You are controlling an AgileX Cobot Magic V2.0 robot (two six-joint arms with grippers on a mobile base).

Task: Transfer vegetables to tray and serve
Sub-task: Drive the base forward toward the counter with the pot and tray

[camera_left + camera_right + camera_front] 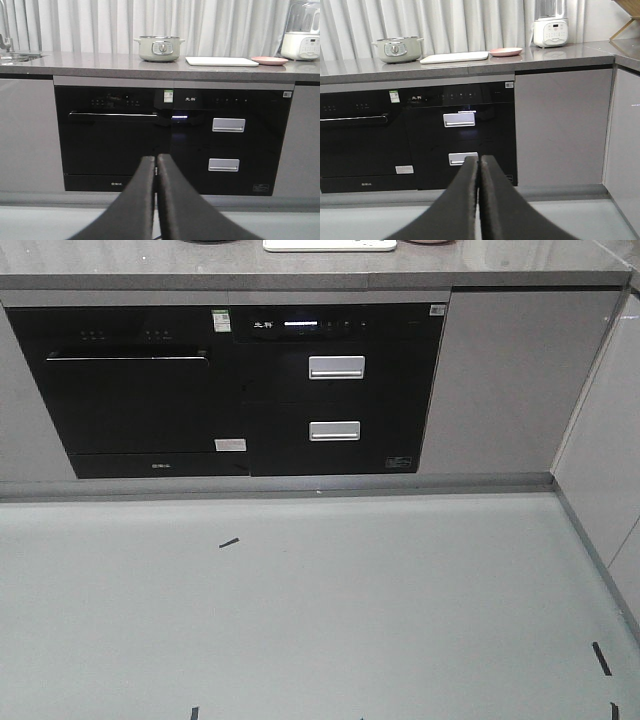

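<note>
The cream-white tray (222, 61) lies flat on the grey countertop, between a pale green pot (159, 48) and a round pink plate (269, 60). It also shows in the right wrist view as the tray (454, 57), and its front edge (329, 245) peeks in at the top of the front view. The vegetables are out of view. My left gripper (156, 159) is shut with nothing in it, low in front of the black appliances. My right gripper (480, 159) is shut and empty too, well short of the counter.
A black dishwasher (112, 137) and a black drawer unit with two silver handles (228, 125) fill the cabinet front. A white blender (550, 31) stands at the counter's right, a sink (15, 56) at its left. Grey cabinets (560, 125) turn the corner on the right; black tape marks (229, 542) dot the floor.
</note>
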